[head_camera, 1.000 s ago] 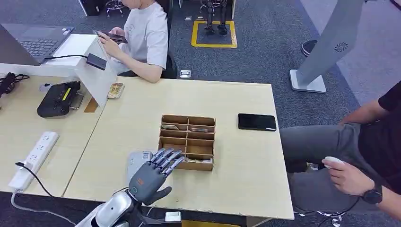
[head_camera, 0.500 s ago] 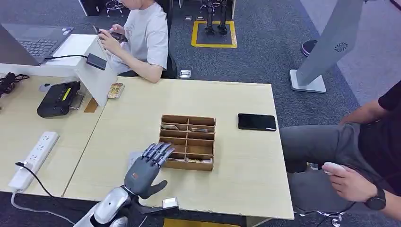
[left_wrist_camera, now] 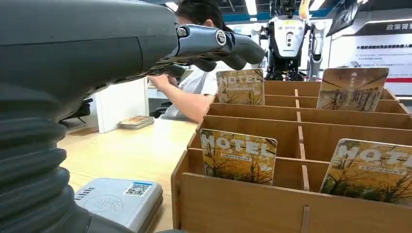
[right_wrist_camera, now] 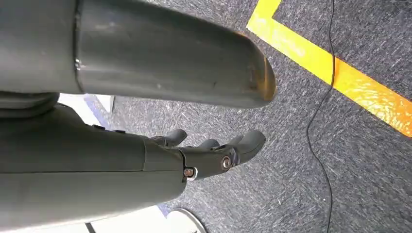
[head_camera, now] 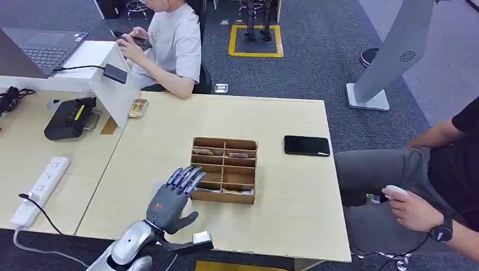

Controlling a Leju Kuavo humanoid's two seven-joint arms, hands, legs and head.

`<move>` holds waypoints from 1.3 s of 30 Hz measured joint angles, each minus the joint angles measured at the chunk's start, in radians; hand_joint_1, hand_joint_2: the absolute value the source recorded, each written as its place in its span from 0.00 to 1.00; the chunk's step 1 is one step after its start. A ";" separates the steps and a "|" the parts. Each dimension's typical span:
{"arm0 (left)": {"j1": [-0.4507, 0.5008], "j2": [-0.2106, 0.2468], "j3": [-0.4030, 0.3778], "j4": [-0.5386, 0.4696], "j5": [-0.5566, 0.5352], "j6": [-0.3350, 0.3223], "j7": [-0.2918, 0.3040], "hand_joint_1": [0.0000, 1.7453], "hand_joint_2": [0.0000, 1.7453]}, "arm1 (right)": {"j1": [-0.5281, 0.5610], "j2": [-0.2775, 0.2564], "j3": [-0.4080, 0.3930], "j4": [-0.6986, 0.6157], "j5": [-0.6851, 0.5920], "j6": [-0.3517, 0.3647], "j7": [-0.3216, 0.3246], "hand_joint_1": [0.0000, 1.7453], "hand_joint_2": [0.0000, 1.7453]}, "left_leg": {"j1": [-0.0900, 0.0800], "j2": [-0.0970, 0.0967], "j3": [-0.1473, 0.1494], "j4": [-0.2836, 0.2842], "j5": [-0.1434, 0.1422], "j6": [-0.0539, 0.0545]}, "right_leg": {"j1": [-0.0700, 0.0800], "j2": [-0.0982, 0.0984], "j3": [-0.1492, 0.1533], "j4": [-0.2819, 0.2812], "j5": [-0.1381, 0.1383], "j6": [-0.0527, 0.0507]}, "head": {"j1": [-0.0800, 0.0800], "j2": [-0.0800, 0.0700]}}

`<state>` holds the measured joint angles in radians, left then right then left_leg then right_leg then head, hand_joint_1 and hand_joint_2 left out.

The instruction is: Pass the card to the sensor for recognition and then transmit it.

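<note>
Left hand (head_camera: 171, 199) hovers over the near-left part of the counter (head_camera: 282, 118), fingers spread and holding nothing, its fingertips (head_camera: 186, 174) reaching toward the near-left corner of the wooden card rack (head_camera: 224, 168). The step in hand looks like picking a card, and doing it well probably means coming down over one slot, pinching the exposed top edge of a single card between thumb and fingers, and lifting straight up so the dividers do not snag it. From the left wrist view, the nearest hotel card (left_wrist_camera: 238, 156) stands upright in the front-left compartment, just ahead of and below the fingers, not touched; more cards stand in the slots behind and beside it. The grey sensor (left_wrist_camera: 118, 202) lies flat on the counter just beside the rack's left wall, under the hand, so the carry should be short. Right hand (right_wrist_camera: 214, 153) hangs by the floor, loosely open and holding nothing.
</note>
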<state>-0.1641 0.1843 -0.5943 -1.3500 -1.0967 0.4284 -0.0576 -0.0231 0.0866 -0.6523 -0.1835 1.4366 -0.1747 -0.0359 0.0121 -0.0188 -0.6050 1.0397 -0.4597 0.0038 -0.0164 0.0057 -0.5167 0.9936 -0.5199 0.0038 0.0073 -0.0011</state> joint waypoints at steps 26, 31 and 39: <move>-0.012 -0.018 0.001 0.023 0.048 -0.022 -0.033 0.00 1.00 | -0.001 0.000 0.005 0.000 0.016 0.000 0.000 0.00 0.00 | 0.000 -0.001 0.000 0.000 0.000 0.000 | 0.000 -0.001 -0.001 0.000 0.000 0.000 | 0.000 0.000; -0.041 -0.058 0.001 0.085 0.067 -0.015 -0.053 0.00 1.00 | -0.004 0.000 0.010 0.000 0.024 0.000 0.000 0.00 0.00 | 0.000 0.000 0.000 0.000 0.000 0.000 | 0.000 -0.001 0.000 0.000 0.000 0.000 | 0.000 0.000; -0.056 -0.077 0.001 0.130 0.070 -0.015 -0.058 0.00 1.00 | -0.005 0.000 0.016 0.000 0.024 0.000 -0.003 0.00 0.00 | 0.000 0.000 0.000 0.000 0.000 0.000 | 0.000 0.000 0.000 0.000 0.000 0.000 | 0.000 0.000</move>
<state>-0.2202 0.1068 -0.5936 -1.2196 -1.0266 0.4135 -0.1152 -0.0277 0.0866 -0.6359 -0.1835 1.4607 -0.1747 -0.0393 0.0121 -0.0191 -0.6049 1.0399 -0.4597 0.0038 -0.0164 0.0052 -0.5167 0.9935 -0.5198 0.0039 0.0069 -0.0011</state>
